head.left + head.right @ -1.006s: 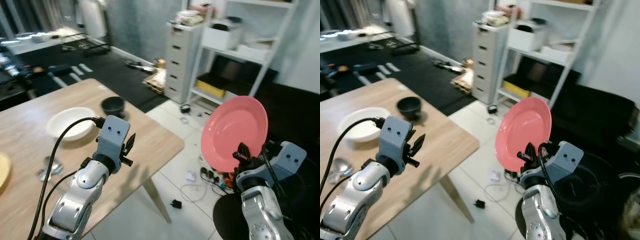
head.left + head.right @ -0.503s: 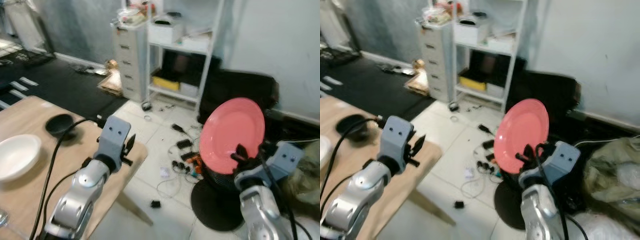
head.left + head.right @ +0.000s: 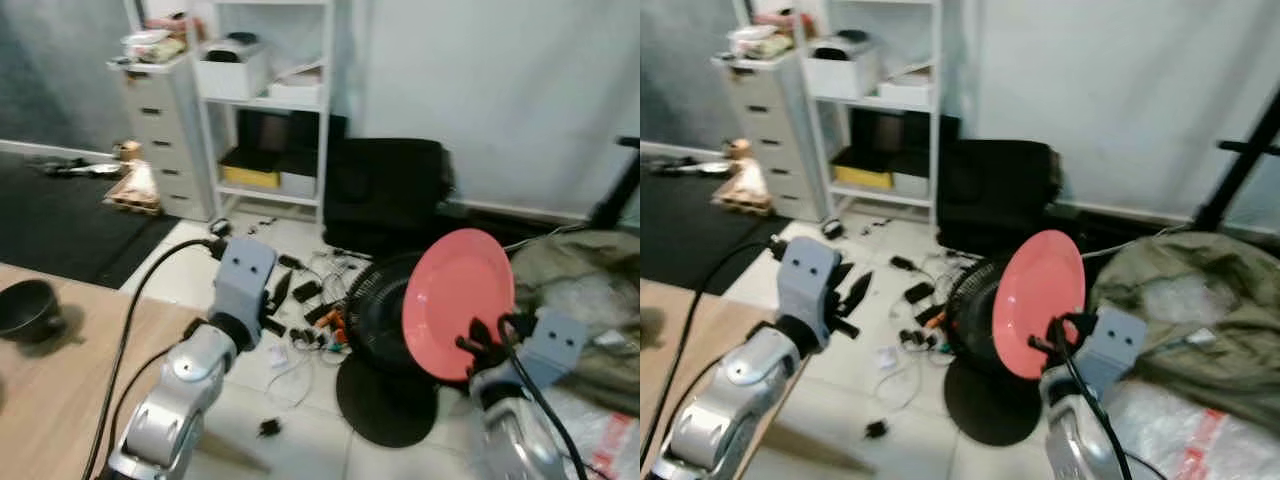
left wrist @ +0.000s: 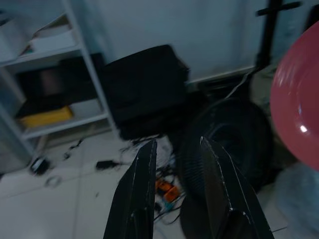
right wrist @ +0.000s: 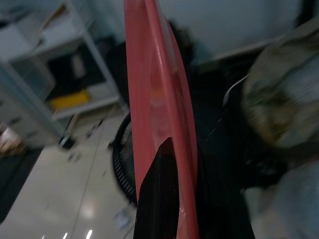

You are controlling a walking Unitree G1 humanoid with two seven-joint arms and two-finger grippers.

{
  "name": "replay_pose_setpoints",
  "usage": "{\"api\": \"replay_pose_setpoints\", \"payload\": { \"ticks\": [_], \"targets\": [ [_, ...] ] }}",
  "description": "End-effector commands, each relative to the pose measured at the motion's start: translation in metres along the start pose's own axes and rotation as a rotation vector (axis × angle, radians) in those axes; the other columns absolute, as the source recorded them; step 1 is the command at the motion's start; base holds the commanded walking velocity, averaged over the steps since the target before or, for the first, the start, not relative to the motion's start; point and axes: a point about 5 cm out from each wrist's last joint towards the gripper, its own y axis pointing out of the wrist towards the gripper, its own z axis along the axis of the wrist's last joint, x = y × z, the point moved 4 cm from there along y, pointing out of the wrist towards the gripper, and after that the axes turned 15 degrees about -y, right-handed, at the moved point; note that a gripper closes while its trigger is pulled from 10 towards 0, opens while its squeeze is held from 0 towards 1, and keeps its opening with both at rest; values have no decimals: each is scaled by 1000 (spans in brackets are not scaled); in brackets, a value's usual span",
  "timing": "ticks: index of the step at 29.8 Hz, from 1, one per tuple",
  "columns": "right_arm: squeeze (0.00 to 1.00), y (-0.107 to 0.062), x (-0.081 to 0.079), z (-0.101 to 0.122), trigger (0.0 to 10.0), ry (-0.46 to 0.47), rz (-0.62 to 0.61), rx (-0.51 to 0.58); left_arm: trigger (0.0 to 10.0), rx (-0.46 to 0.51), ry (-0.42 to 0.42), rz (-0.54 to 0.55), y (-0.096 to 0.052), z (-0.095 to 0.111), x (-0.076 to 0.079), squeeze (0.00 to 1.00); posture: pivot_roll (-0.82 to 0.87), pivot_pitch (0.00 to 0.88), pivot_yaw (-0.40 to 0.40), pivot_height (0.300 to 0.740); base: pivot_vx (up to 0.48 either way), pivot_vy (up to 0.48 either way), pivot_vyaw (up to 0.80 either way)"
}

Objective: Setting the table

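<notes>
A pink plate [image 3: 458,300] stands on edge, held upright in the air at the right, over the floor. My right gripper [image 3: 487,340] is shut on its lower rim; the right wrist view looks along the plate's edge [image 5: 159,89], with one black finger [image 5: 158,199] pressed on it. My left gripper [image 3: 278,300] is raised in front of me, off the table's corner, open with nothing between its fingers [image 4: 142,194]. The wooden table [image 3: 60,380] shows at the lower left. A black bowl [image 3: 25,305] sits on it.
A black fan [image 3: 385,330] lies on the tiled floor under the plate, amid loose cables [image 3: 310,330]. Behind stand a white shelf unit [image 3: 265,90], a drawer cabinet [image 3: 160,130] and a black case [image 3: 385,195]. An olive bag [image 3: 590,290] lies at the right.
The camera has swung to the right: the table and black bowl slid off to the left, and the white bowl left the picture. Both arms have moved a little, the plate still held.
</notes>
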Motion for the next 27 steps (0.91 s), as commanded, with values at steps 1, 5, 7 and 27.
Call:
{"api": "replay_pose_setpoints", "payload": {
  "ticks": [1,5,7,27],
  "targets": [
    [0,-3,-4,-4,10000,10,15,-7,10000,-43,-6,7,-2,-15,-2,0,39,70,110,740,0,0,-800],
    [0,-4,-5,-3,10000,5,18,-1,10000,-63,-12,-8,-1,-22,2,0,32,74,112,740,0,0,-800],
    [0,-5,-6,0,10000,-16,22,14,10000,-67,-16,-17,0,-24,3,0,17,75,111,740,0,0,-800],
    [0,-27,-27,-15,10000,-100,348,-83,10000,-65,-13,-36,5,-25,-6,0,-10,75,96,740,0,0,-800]
  ]
}}
